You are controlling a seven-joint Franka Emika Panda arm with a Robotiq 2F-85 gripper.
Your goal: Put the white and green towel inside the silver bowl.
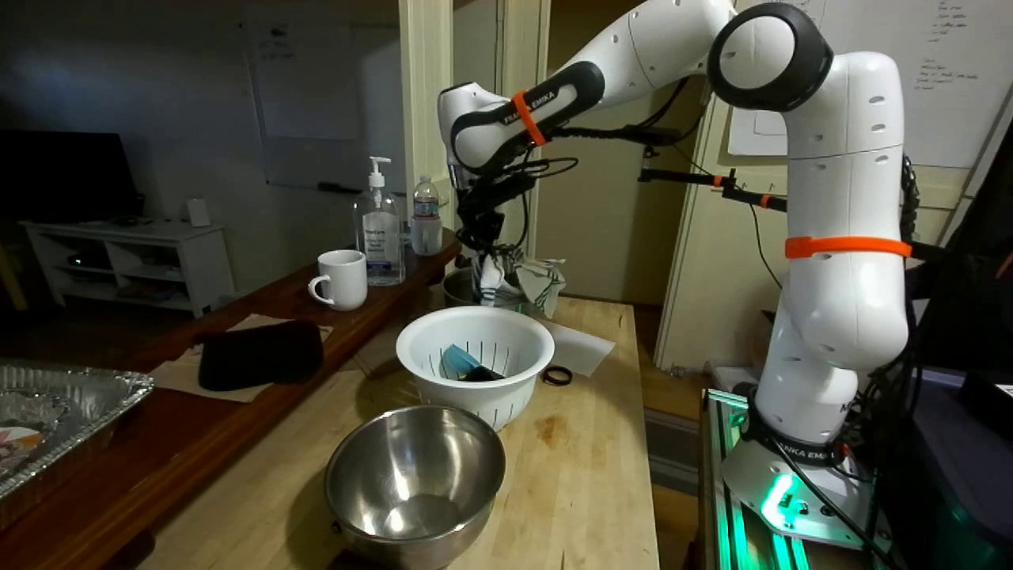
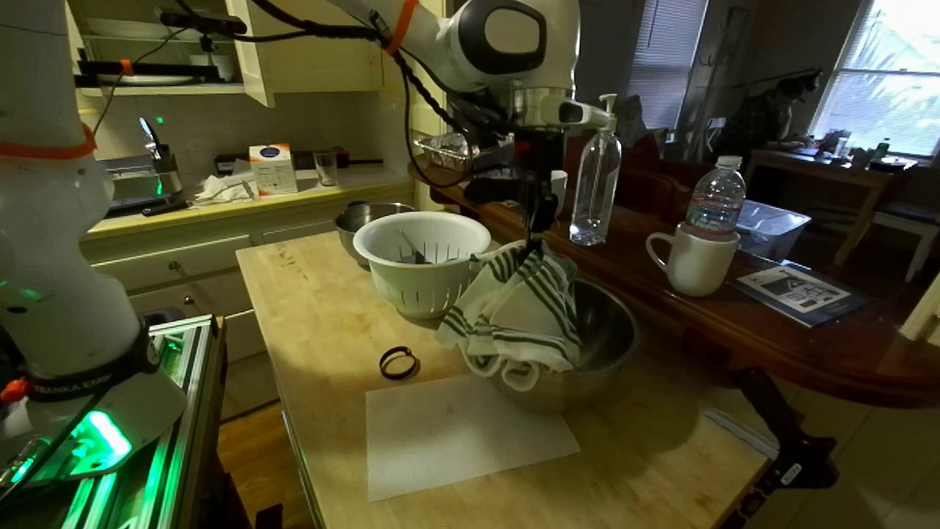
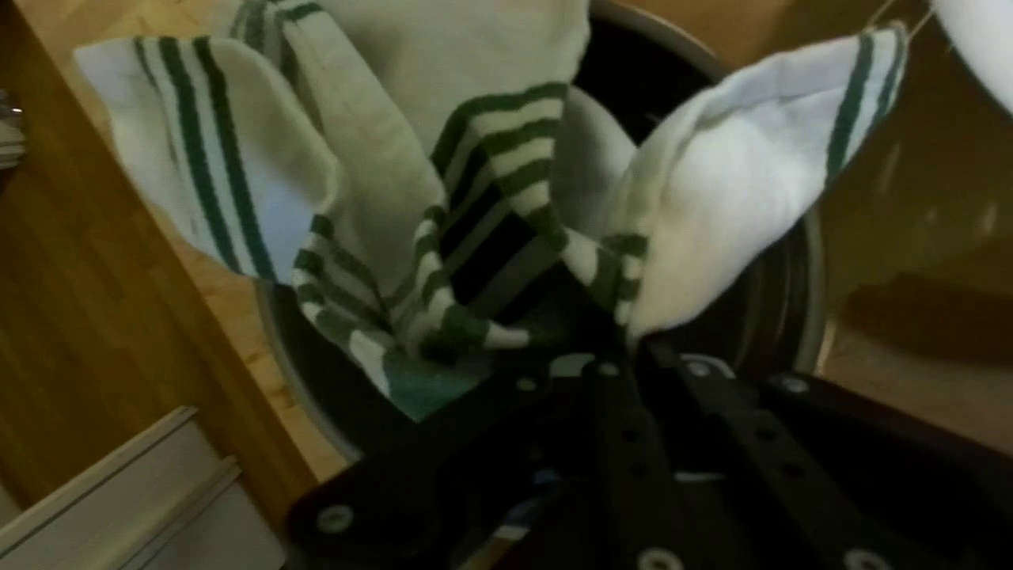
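Tool pinches white-green towel by its bunched top, presumably so folds drop into the silver bowl below; one side overhangs, probably wants centring.

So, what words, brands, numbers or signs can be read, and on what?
"FRANKA EMIKA": the black forearm panel on the white jointed robot arm.
"FRANKA EMI", then cut off: the black ring low on that arm.
Too small or blurred: labels on the clear pump bottle, clear water bottle, white and orange box and black tool; writing on the white wall board; print on the dark card.
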